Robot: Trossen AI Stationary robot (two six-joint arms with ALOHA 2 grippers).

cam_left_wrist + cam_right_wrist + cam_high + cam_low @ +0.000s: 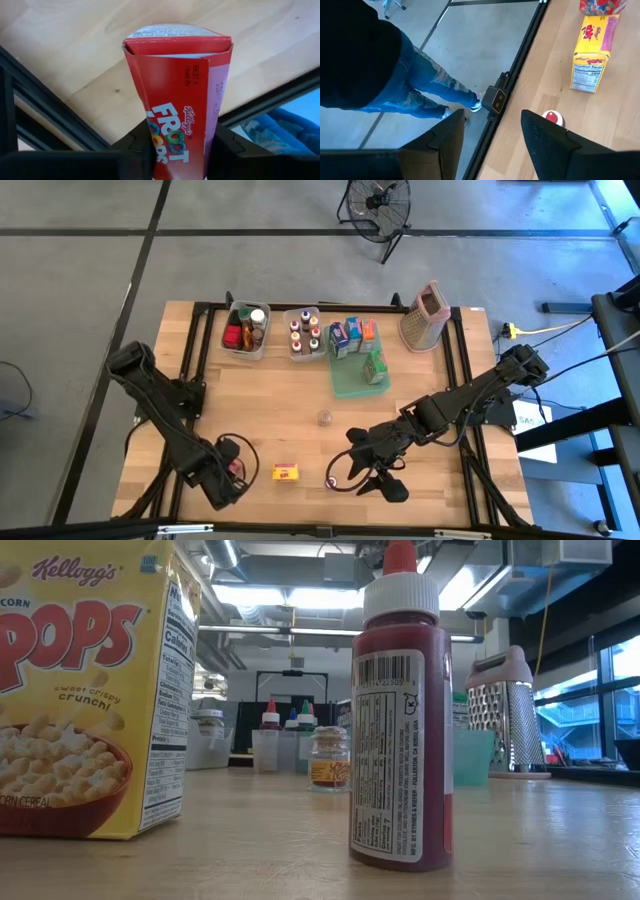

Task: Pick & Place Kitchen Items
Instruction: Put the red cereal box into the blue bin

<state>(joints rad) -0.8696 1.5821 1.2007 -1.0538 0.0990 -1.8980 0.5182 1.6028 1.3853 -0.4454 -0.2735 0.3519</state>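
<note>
My left wrist view shows my left hand [175, 150] clamped on the red Froot Loops cardboard carton [177, 95]. My right hand [492, 135] gapes empty over the wooden table [300, 405] edge, lower centre overhead.

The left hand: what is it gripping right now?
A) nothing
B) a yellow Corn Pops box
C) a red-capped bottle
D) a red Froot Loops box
D: in the left wrist view the left hand has its two dark fingers pressed against the sides of the red Froot Loops box.

two clear bins [246, 343], one green tray [352, 385], one grater [423, 317], two cereal cartons [287, 472], one red bottle [400, 720]
</note>
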